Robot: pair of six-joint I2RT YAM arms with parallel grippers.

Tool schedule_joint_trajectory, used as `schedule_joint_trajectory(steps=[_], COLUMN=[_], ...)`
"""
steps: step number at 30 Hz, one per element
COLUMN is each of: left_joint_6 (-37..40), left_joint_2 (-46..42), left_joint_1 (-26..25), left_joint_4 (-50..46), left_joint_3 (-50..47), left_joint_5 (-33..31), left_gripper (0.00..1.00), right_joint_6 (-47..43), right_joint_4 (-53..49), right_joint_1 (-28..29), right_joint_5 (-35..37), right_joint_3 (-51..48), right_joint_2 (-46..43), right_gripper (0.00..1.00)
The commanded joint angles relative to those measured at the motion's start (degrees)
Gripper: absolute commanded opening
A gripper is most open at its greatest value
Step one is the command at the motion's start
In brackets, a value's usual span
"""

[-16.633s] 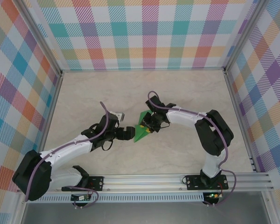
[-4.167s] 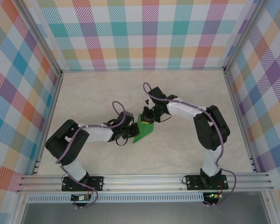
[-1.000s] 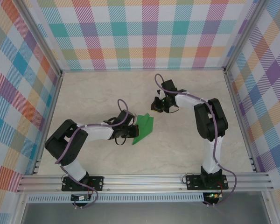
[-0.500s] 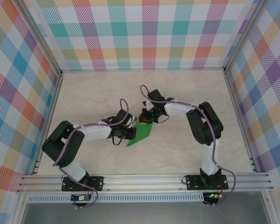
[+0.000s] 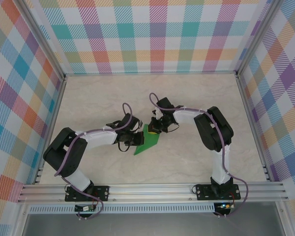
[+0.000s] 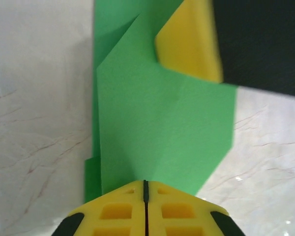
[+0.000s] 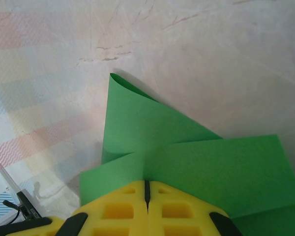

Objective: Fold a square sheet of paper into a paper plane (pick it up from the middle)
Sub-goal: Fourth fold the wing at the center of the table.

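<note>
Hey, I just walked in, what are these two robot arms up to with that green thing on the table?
Both arms are working a partly folded bright-green sheet of paper in the middle of the pale marble-look table. The left gripper, shut, meets its left edge; the right gripper, also shut, rests on its far end. Whether they pinch or just press it is unclear.

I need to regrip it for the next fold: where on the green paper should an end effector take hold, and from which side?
Probably the lifted flap of the green paper, approached low from its curled corner. That corner stands off the table, leaving room for a finger beneath, while the other layers seem to lie flat.
</note>
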Motion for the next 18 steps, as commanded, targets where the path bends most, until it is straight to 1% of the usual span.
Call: schedule_joint_trajectory(steps=[1, 4, 6, 10, 13, 18], left_joint_6=[-9.8, -14.7, -16.5, -17.9, -18.4, -20.6], left_joint_2=[-3.0, -3.0, -2.9, -3.1, -3.5, -5.5], left_joint_1=[0.5, 0.5, 0.5, 0.4, 0.4, 0.4], left_joint_4=[0.9, 4.3, 5.2, 5.9, 4.4, 4.8], left_joint_3=[1.6, -0.3, -1.4, -3.1, -4.5, -7.7], left_joint_5=[0.9, 1.4, 1.9, 4.4, 4.6, 5.5], left_gripper=[0.11, 0.12, 0.12, 0.12, 0.12, 0.13], right_joint_6=[0.4, 0.4, 0.4, 0.6, 0.8, 0.9], right_joint_4=[-1.0, -1.5, -1.6, -1.9, -2.2, -2.7], right_joint_1=[-0.1, -0.1, -0.1, -0.1, -0.1, -0.1], right_joint_5=[4.6, 5.1, 5.1, 5.2, 5.4, 5.7], right_joint_3=[-2.0, -1.9, -1.8, -1.6, -1.4, -1.3], right_joint_2=[2.3, 2.4, 2.6, 2.9, 3.3, 3.6], right_gripper=[0.0, 0.0, 0.0, 0.0, 0.0, 0.0])
